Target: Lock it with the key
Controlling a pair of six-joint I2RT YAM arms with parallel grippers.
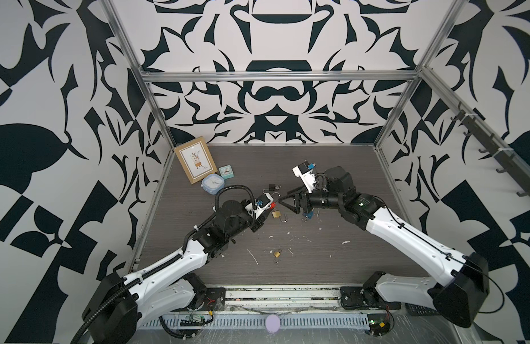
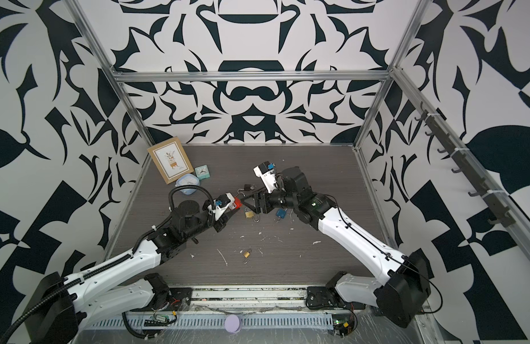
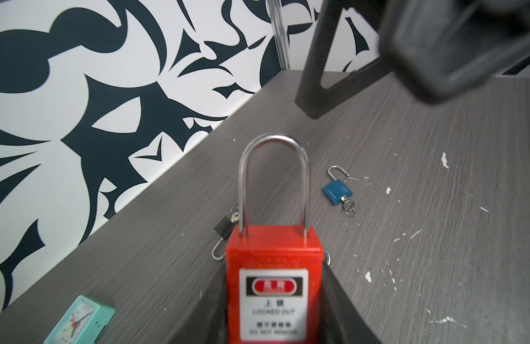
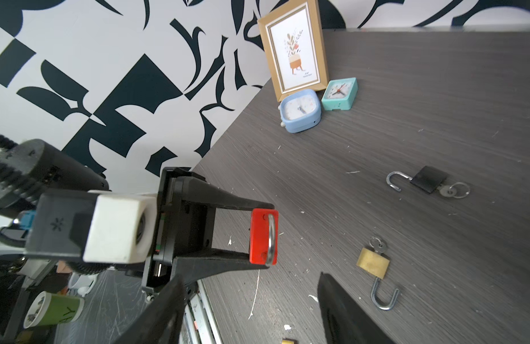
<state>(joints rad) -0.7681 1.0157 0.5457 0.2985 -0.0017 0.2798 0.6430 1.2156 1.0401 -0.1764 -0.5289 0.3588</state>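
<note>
The red plastic padlock (image 3: 274, 259) looks smooth and a bit glossy, steel shackle (image 3: 243, 193) shiny; grey woodgrain tabletop (image 3: 436, 134) matt, scuffed.

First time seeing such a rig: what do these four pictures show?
Two robot arms work over a grey table. Two pictures look down from two overhead cameras; the other two come from a camera on each wrist. The left gripper is shut on a red padlock, shackle pushed in. The right gripper is open and empty, just beside it. Loose on the table: a black padlock, a brass padlock, a second brass padlock and a blue padlock, all open. A picture frame, a blue clock and a teal clock sit further back.
</note>
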